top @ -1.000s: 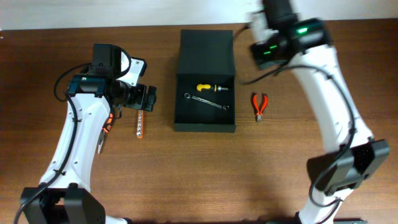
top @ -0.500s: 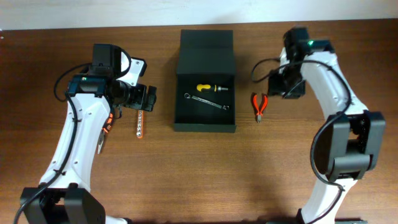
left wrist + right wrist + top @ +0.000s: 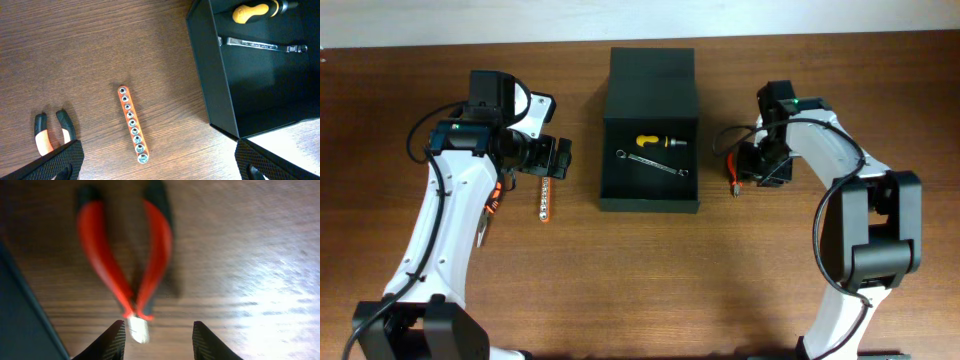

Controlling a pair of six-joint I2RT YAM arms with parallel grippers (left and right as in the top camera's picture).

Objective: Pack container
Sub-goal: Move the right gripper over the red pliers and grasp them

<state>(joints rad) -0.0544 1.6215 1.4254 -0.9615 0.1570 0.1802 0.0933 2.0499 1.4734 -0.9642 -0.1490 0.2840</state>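
The container (image 3: 650, 195) is a near-black square box at the table's middle, its flap lid (image 3: 651, 72) open toward the back. Inside lie a yellow-handled screwdriver (image 3: 656, 142) and a wrench (image 3: 655, 165). My right gripper (image 3: 748, 168) is open, low over red-handled pliers (image 3: 733, 180) just right of the box. In the right wrist view the pliers (image 3: 125, 255) lie ahead of my open gripper (image 3: 157, 341), their tip near the left finger. My left gripper (image 3: 556, 160) is open and empty, left of the box, above an orange socket rail (image 3: 132, 125).
Orange-handled pliers (image 3: 487, 210) lie left of the socket rail (image 3: 546, 196), partly under my left arm; they also show in the left wrist view (image 3: 46, 136). The container's wall (image 3: 215, 85) stands right of the rail. The container's edge (image 3: 22, 315) is close left of the red pliers.
My right arm has swung from the back of the table down and inward to the red pliers. The left arm and the tools have not moved.
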